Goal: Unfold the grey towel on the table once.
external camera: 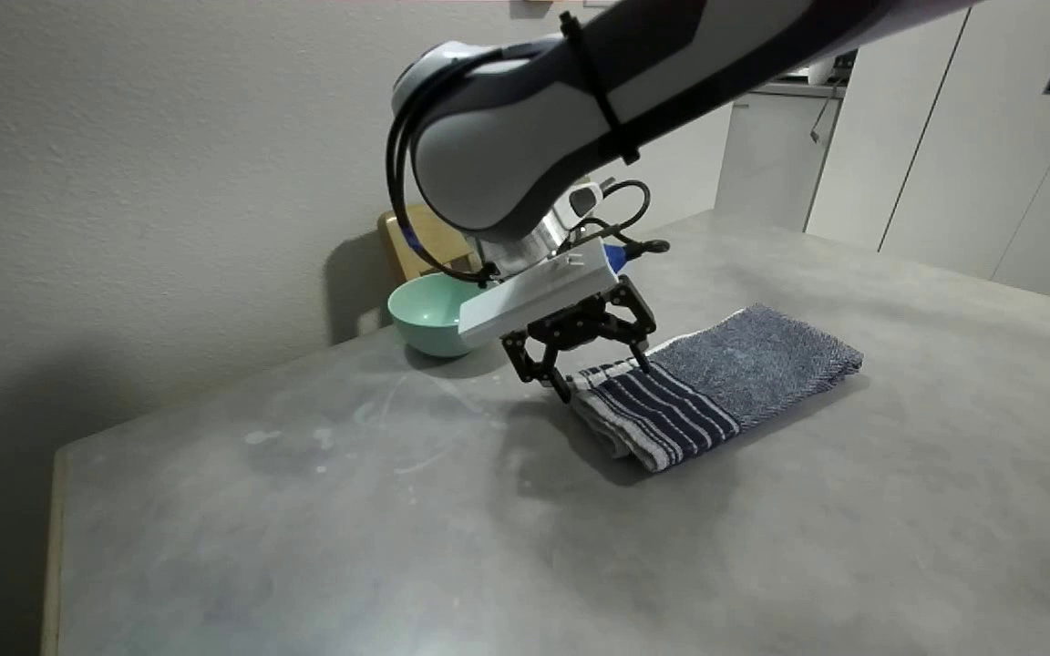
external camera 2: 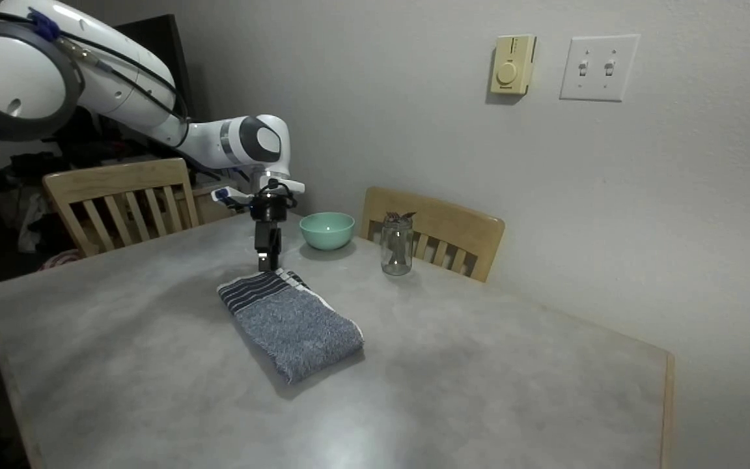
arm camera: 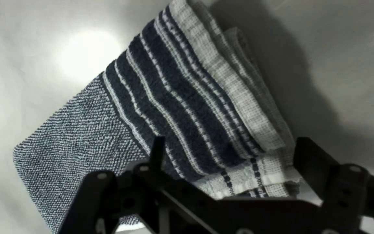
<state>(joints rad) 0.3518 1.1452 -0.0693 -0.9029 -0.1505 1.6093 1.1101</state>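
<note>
The grey towel (external camera: 753,364) lies folded in layers on the light grey table (external camera: 306,547), as seen in both exterior views (external camera 2: 297,326). Its navy and white striped end is toward my gripper. In the wrist view the striped end of the towel (arm camera: 180,107) shows several stacked layers at its white hem. My gripper (external camera: 605,383) is open and points down at a corner of the striped end. In the wrist view the gripper (arm camera: 230,144) has one finger over the stripes and one just beyond the hem. Nothing is held. I cannot tell whether the fingertips touch the towel.
A teal bowl (external camera 2: 327,231) stands behind the gripper near the wall. A glass jar with utensils (external camera 2: 396,251) stands beside the bowl. Wooden chairs (external camera 2: 121,185) stand at the table's edge. The wall (external camera: 169,182) runs along the table's far side.
</note>
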